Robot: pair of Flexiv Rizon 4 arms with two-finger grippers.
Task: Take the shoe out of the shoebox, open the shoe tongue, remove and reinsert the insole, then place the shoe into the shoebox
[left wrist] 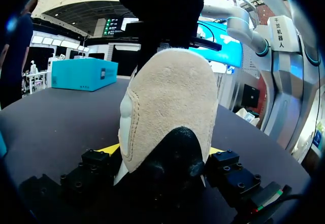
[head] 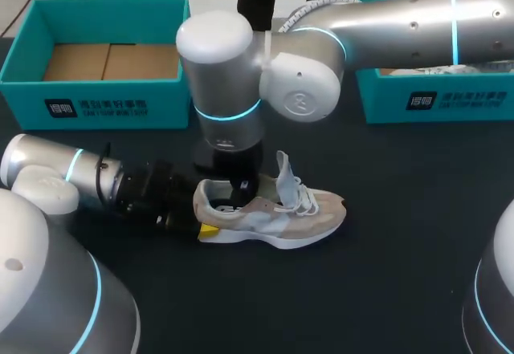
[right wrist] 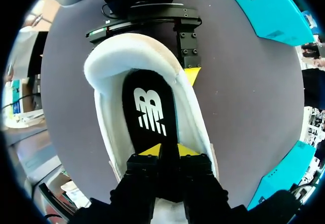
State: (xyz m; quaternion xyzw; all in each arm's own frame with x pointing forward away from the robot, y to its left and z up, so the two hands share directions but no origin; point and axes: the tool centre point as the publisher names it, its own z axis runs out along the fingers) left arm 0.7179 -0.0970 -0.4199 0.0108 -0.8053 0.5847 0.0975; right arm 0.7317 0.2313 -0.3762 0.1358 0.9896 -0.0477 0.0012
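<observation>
**Heel clamped, fingers down on the insole**

Head view: the shoe (head: 273, 213) lies mid-frame, outside the boxes. The left arm (head: 72, 173) braces its heel and the right arm (head: 401, 25) drops into its mouth. The upper-left shoebox (head: 96, 97) shows bare cardboard; the upper-right box (head: 434, 101) holds something pale.

Left wrist view: the left gripper (left wrist: 162, 150) clasps the heel from both sides, probably to steady it.

Right wrist view: the right gripper (right wrist: 168, 150) has its tips narrow on the insole (right wrist: 150, 107); whether it pinches is unclear.

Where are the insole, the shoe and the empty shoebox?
insole (right wrist: 150, 109), right wrist view, on its black heel area.
shoe (head: 309, 219), head view, on its beige side panel.
empty shoebox (head: 169, 101), head view, on its teal front wall.
</observation>
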